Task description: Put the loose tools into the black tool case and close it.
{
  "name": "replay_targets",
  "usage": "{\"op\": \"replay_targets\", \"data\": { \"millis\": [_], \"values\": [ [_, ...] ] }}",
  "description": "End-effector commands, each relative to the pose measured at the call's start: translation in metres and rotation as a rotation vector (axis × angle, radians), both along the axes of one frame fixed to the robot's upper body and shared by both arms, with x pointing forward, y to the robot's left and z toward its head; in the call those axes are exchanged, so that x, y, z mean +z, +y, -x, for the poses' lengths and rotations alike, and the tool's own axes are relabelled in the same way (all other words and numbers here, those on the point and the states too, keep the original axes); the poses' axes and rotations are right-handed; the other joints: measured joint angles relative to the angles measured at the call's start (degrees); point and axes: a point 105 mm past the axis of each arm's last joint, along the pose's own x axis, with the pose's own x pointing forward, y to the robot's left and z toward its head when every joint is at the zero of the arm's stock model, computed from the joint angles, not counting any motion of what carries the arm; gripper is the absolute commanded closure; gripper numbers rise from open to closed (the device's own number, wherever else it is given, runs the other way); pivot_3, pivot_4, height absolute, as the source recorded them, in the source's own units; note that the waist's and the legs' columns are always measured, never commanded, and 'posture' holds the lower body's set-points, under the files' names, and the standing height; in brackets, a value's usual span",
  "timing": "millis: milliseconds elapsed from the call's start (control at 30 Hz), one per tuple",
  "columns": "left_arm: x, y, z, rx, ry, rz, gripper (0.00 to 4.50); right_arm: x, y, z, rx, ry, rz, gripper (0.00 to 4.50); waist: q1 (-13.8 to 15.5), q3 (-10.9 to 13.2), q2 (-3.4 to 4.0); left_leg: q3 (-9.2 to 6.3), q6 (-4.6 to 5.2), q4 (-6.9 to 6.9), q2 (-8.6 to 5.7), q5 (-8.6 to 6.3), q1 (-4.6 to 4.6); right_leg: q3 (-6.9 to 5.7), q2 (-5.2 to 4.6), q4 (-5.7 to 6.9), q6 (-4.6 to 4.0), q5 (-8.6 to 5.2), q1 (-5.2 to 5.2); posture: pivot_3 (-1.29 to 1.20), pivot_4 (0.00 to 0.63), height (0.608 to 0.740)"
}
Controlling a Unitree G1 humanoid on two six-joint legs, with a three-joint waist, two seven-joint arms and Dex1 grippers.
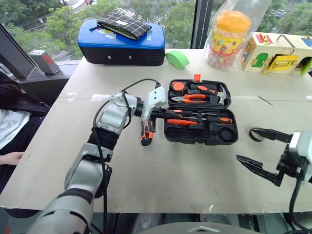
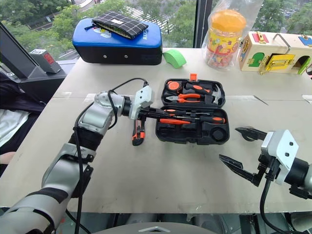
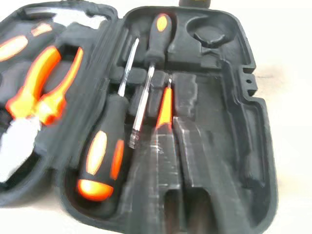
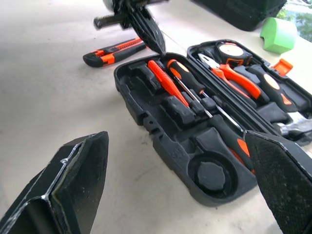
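The black tool case (image 1: 229,139) lies open at the table's middle. In its near half rest two black-and-orange screwdrivers (image 3: 100,156) (image 3: 158,36) and a small all-orange screwdriver (image 3: 165,109). The orange-black utility knife (image 1: 146,134) lies on the table just left of the case. A small dark tape roll (image 1: 253,135) sits on the table right of the case. My left gripper (image 1: 163,115) is shut with nothing in it, its tip over the case's left edge by the small screwdriver's end. To the right of the case my right gripper (image 1: 251,145) stands wide open, its upper finger beside the tape roll.
Orange-handled pliers (image 1: 195,98), a hammer and a tape measure fill the case's far half. A blue-topped padded case (image 1: 122,48) with a checked pouch stands at the back left. A green arch-shaped block, an orange-lidded jar (image 1: 229,36) and a wooden latch box (image 1: 278,53) line the back. A person (image 1: 9,122) sits at the left.
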Motion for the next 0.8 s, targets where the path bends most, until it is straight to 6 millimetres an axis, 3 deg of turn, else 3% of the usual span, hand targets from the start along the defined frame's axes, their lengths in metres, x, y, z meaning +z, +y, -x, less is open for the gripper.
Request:
{"op": "replay_targets", "data": {
  "millis": [33,400,633,700,800],
  "values": [
    [0.006,0.000,0.002,0.019,-0.046,0.010,4.46,0.006,0.002,-0.001,0.000,-0.045,0.004,0.00,0.0,0.0,0.00,0.00,-0.01,0.00,0.00,0.00,0.00,0.00,0.00,0.00,0.00,0.00,0.00,0.00,0.150,0.740],
    [-0.025,0.001,-0.026,0.176,-0.111,-0.090,4.46,0.005,0.002,0.001,-0.016,-0.045,0.011,0.00,0.1,0.0,-0.02,0.10,-0.03,0.00,-0.03,0.02,0.11,0.10,-0.03,0.02,0.00,0.00,0.03,0.00,0.150,0.740],
    [-0.013,-0.010,-0.024,0.156,-0.057,0.038,4.46,0.004,0.003,0.003,-0.024,-0.044,0.010,0.00,0.1,0.0,-0.02,0.21,-0.03,-0.06,0.00,0.02,0.19,0.19,-0.01,0.04,0.00,0.00,0.03,0.00,0.150,0.740],
    [0.007,-0.015,-0.014,0.111,0.024,0.170,4.46,0.005,0.003,0.004,-0.030,-0.045,0.004,0.00,0.1,0.0,-0.02,0.21,-0.03,-0.05,0.00,0.02,0.17,0.19,-0.02,0.04,0.00,0.00,0.03,0.00,0.150,0.740],
    [0.008,-0.012,0.000,0.043,0.050,0.149,4.46,0.005,0.003,0.005,-0.033,-0.043,-0.003,0.00,-0.1,0.0,-0.03,0.20,-0.03,-0.05,0.02,0.01,0.13,0.18,-0.01,0.04,0.00,0.00,0.01,0.00,0.150,0.740]
  ]
}}
